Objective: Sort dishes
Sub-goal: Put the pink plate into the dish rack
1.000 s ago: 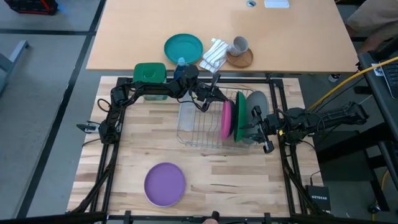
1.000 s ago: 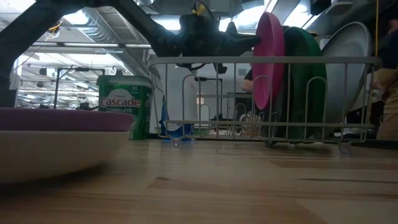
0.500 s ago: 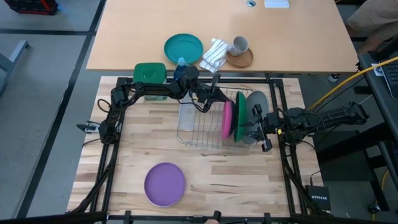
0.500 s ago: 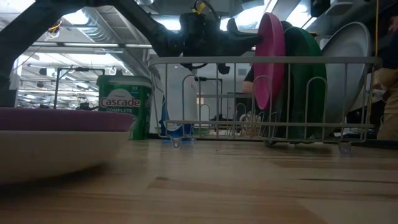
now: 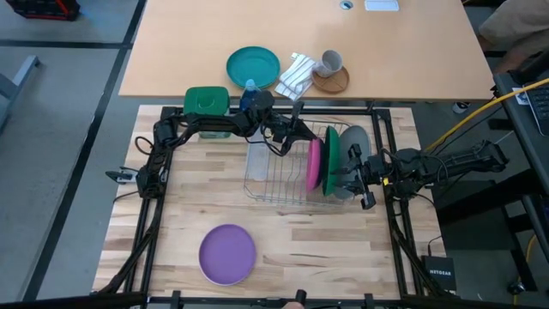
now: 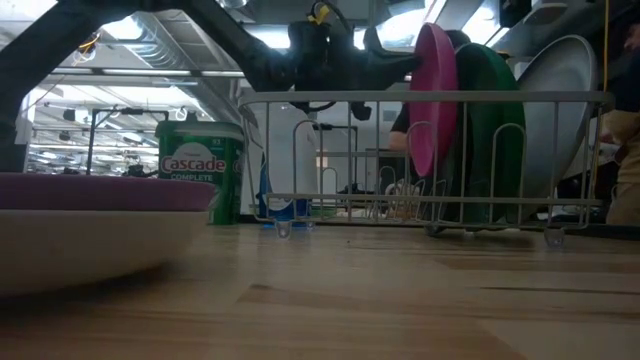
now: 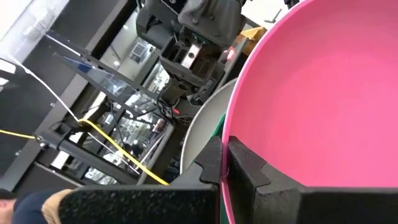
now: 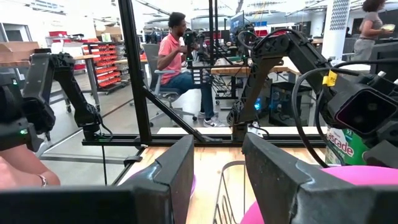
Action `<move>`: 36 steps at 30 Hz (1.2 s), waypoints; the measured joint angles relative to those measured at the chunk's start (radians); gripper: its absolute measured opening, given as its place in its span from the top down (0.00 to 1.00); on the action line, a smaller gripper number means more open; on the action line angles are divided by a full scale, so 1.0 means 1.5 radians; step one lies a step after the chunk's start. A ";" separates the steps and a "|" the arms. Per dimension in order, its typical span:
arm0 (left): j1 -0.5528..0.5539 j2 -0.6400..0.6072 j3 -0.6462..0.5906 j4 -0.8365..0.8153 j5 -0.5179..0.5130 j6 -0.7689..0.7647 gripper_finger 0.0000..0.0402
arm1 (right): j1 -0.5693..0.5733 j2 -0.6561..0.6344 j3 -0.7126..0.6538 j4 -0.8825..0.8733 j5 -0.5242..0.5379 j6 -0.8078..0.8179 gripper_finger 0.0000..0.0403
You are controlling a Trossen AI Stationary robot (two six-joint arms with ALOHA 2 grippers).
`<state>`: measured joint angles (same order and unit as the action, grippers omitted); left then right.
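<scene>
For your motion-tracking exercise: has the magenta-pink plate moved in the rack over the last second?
Barely. In the low view the magenta-pink plate, pinched by the left gripper, has tipped slightly toward the green plate, judged against the rack.

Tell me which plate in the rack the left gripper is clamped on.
The magenta-pink plate: the left gripper is shut on its rim. It stands at the row's left end; the green plate and grey plate beside it are ungripped.

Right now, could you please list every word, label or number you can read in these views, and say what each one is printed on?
"Cascade": on the green tub, white lettering on its label.
"COMPLETE": same label, just under the brand name.
"ascade": partial wording on the same tub in the right wrist view.
The label's other small print is too blurred to read.
</scene>
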<state>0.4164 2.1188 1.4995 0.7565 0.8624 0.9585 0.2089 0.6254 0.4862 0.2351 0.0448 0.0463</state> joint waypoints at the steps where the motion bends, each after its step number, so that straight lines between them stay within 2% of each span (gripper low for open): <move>1: 0.000 0.001 0.000 -0.002 -0.001 0.000 1.00 | 0.000 0.000 0.000 0.000 0.000 0.000 0.63; 6: -0.003 0.023 0.002 0.020 -0.011 0.008 1.00 | 0.000 0.000 0.000 0.000 0.000 0.000 0.63; 17: -0.003 0.033 0.002 0.139 -0.012 -0.076 1.00 | 0.000 0.000 0.000 0.000 0.000 0.000 0.63; 28: -0.005 0.033 0.001 0.069 -0.021 -0.084 1.00 | 0.000 0.000 0.000 -0.005 0.000 -0.001 0.63; 36: -0.023 0.033 0.001 0.109 -0.021 -0.117 1.00 | 0.000 0.000 0.000 -0.005 0.000 -0.001 0.63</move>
<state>0.3814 2.1689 1.5017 0.9202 0.8305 0.7836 0.2089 0.6250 0.4866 0.2279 0.0452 0.0444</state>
